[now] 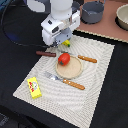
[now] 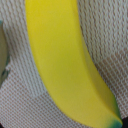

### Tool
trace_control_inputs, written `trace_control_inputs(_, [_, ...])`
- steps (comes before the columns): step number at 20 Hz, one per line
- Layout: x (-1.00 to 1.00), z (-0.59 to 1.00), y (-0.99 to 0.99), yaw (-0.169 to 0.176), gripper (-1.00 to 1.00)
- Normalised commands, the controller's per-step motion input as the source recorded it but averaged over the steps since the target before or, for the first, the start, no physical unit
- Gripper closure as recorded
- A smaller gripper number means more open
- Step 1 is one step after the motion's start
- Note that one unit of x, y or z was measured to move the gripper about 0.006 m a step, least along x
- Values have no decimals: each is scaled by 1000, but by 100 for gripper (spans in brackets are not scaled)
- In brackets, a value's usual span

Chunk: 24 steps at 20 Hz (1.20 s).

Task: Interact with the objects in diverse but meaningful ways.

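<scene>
Gripper [image 1: 64, 42]: low over banana [image 2: 70, 65] at placemat's [image 1: 95, 95] far edge, fingers open | Tomato [image 1: 64, 59] on plate [image 1: 72, 71] | Yellow box [image 1: 34, 87], sausage [image 1: 45, 53] lie untouched | Progress: early, judged.

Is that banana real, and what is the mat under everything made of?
The banana looks like smooth matte plastic: even yellow, no bruises or spots, so probably a toy. The placemat looks like woven fabric or vinyl mesh, its ribbed weave showing clearly in the wrist view.
</scene>
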Motion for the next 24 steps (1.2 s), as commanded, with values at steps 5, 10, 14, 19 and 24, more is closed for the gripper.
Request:
trace_control_inputs(5, [66, -108, 227, 0, 100])
trace_control_inputs(10, [83, -110, 218, 0, 100])
trace_control_inputs(14, [91, -109, 216, 0, 100])
trace_control_inputs(19, [85, -78, 215, 0, 100])
trace_control_inputs(24, [15, 143, 338, 0, 100])
